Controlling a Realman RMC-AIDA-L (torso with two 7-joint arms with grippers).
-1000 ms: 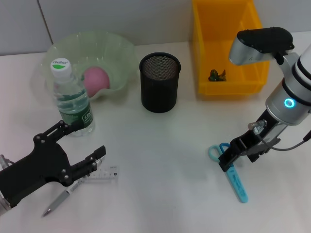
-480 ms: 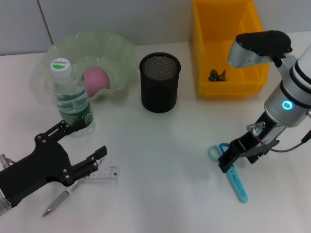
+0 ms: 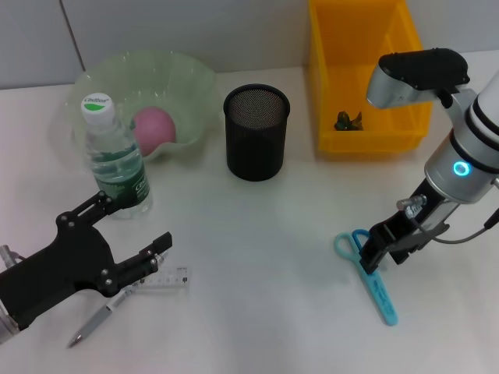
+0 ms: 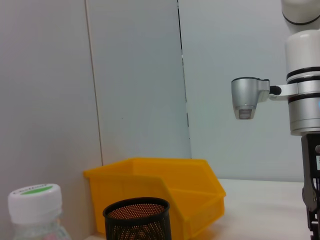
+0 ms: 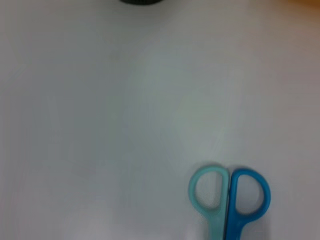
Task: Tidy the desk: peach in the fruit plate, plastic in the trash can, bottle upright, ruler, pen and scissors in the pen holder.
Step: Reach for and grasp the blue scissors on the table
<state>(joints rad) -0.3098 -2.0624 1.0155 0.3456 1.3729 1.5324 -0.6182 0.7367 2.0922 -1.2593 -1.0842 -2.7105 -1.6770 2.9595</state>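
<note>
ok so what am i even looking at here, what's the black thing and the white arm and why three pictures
It is a two-armed robot tidying a desk. The big picture is from a camera on its head, looking down. The black left claw hovers over a ruler and a pen. The white right arm lowers its claw onto blue scissors. Neither visibly holds anything.

Also there: an upright water bottle, a peach in a green plate, a black mesh pen holder and a yellow bin.

The other two pictures come from wrist cameras: the left one sees across the desk, the right one looks down at the scissor handles.
</note>
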